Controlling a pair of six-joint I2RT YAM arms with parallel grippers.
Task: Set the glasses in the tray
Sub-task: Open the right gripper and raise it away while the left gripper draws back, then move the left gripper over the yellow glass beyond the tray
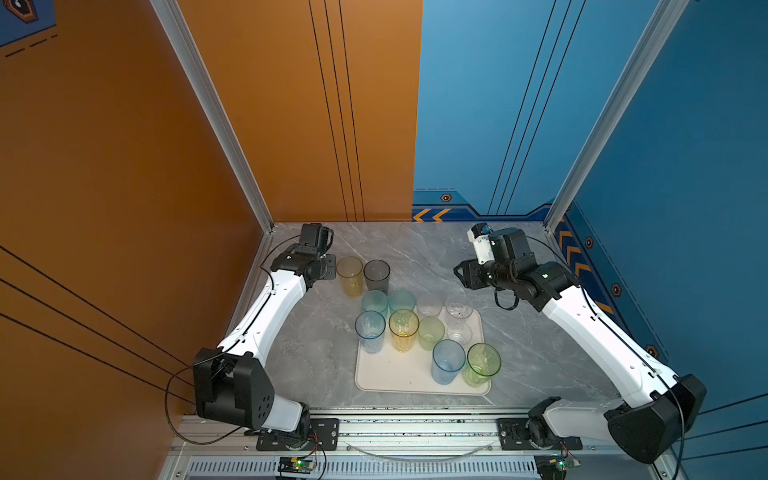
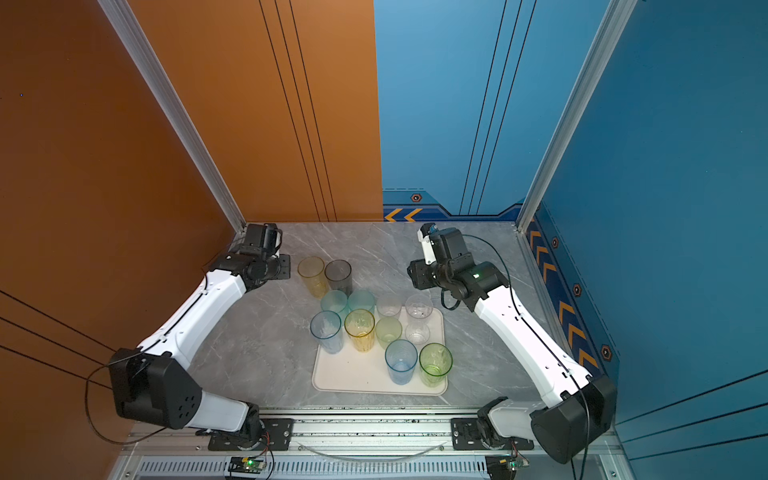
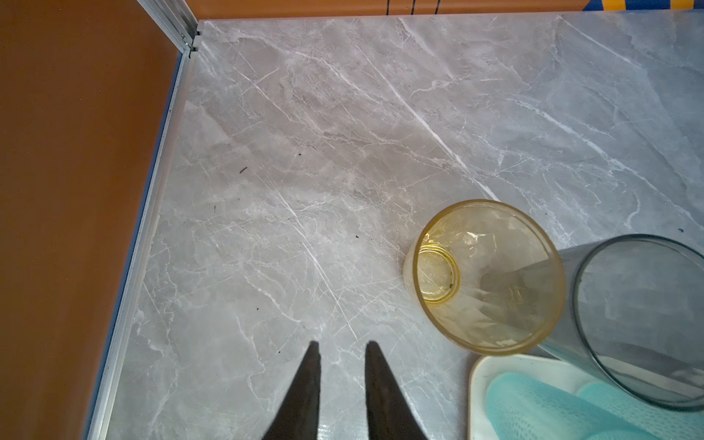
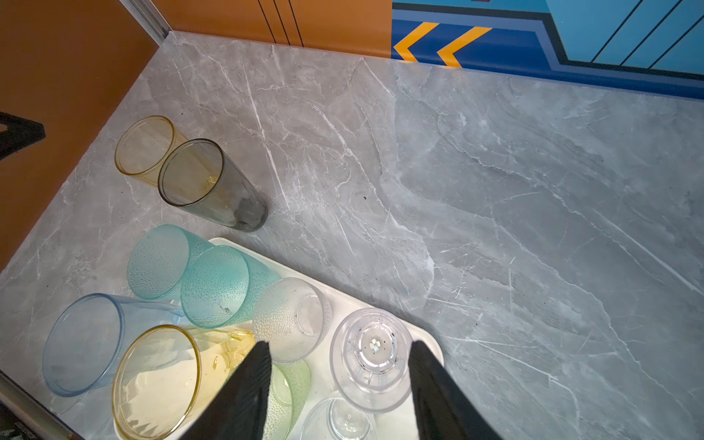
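Left end effector: black fingers taper to points, slightly apart w/ nothing btwn them, so it's released, only bare table under the tips. Yellow glass stands upright near it, off to one side, not touching. Grey glass sits snug beside the yellow one on its far side. Both are translucent w/ round rims, and both are on the table just past the tray corner, not in it.

Right end effector: ribbed black fingers spread wide, also released, gripping nothing. Its wrist cam looks down btwn them at a clear glass standing in the tray's far right corner. In a top view this end effector hangs above the table beyond that corner, apart from the glass.

Teal glasses: frosted, dimpled, at the tray's far left corner. Blue glass and green glass stand near its front right. Tray is cream, flat, low rim, rounded corners. Table is grey marble-look w/ white veins.
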